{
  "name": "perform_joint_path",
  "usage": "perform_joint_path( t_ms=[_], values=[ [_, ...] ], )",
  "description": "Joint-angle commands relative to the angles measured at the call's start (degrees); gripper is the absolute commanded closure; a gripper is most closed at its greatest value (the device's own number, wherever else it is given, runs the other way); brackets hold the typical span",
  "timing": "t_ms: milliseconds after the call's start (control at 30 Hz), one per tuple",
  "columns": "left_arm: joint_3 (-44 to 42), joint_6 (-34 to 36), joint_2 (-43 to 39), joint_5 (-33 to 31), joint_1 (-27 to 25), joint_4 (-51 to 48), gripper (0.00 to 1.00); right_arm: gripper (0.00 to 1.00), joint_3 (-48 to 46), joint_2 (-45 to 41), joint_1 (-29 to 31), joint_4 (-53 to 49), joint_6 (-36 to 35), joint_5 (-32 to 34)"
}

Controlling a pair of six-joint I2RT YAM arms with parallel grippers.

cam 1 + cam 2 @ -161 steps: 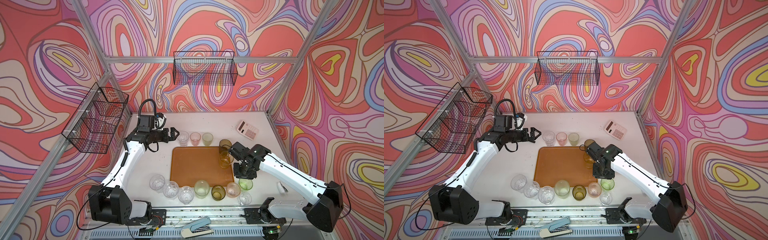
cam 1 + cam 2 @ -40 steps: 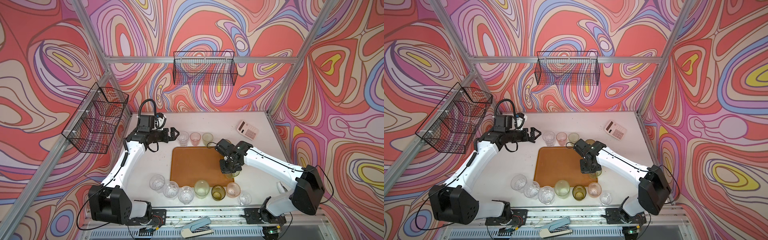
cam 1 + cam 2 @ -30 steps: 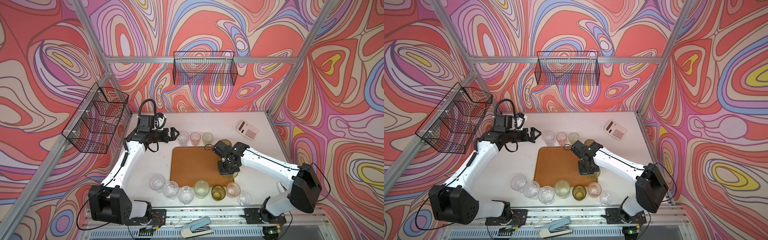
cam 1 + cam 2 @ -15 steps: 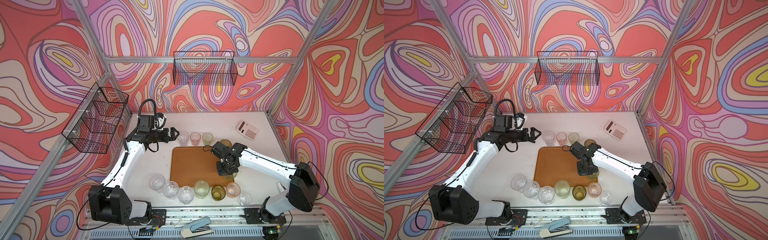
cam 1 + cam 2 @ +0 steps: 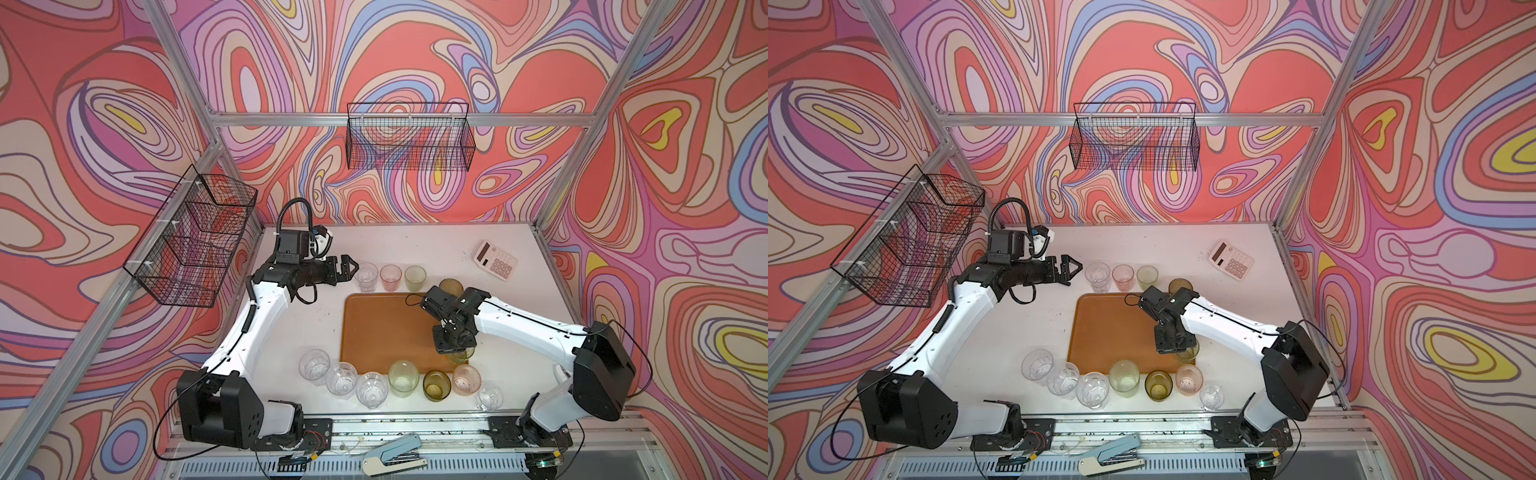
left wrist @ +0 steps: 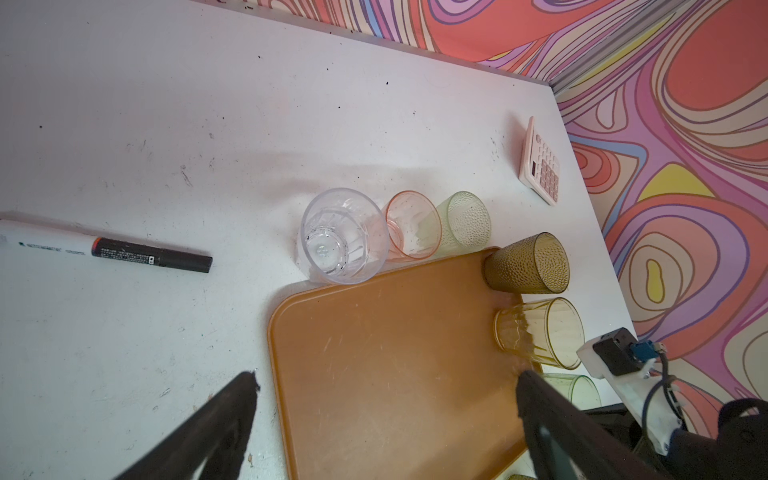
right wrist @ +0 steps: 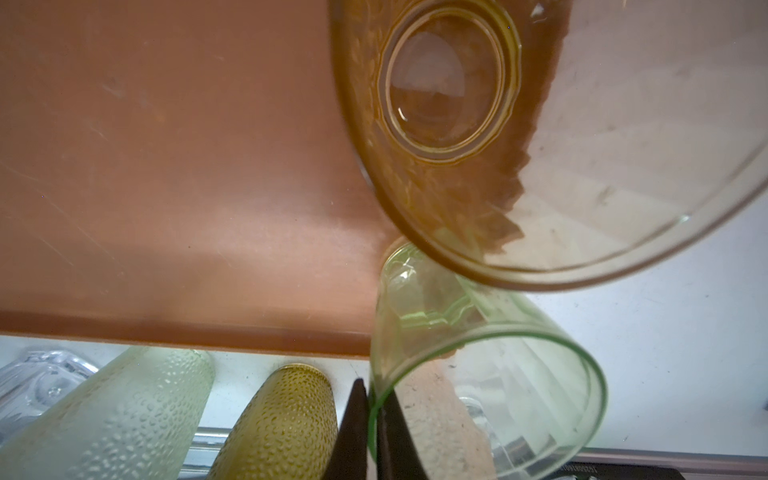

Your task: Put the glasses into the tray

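Nearest, in a row on the table [image 5: 291,332] before the tray [image 5: 382,324]: seven glasses [image 5: 403,376]. Just behind, at the tray's near right corner: right gripper [image 7: 369,415], jaws pinched tight on the bright green glass [image 7: 478,353] by its rim. Farthest, beside the clear glass [image 5: 366,275] past the tray's far edge: left gripper [image 5: 352,271], spread wide, holding nothing.

No wording can be read for certain in any view. The marker [image 6: 106,250] carries a line of small print along its barrel, too fine to make out. The pink calculator [image 5: 496,261] shows rows of keys whose signs are too small to read.
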Motion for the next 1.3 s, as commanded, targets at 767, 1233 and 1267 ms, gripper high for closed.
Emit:
perform_joint_path(
  t_ms=[767,1233,1267],
  values=[
    [0.16,1.55,-1.05,-1.99,0.02,-1.14,0.0,0.78,4.78,-2.88,0.55,-3.25,-0.41,2.7],
    [0.29,1.94,-0.52,-2.64,0.03,-1.63,0.0,0.68,17.33,0.97,0.43,-3.56,-11.88,6.22],
    [0.33,1.85,-0.5,-2.46,0.0,-1.67,0.0,0.68,18.32,1.9,0.34,-3.2,-13.26,5.82]
  ],
)
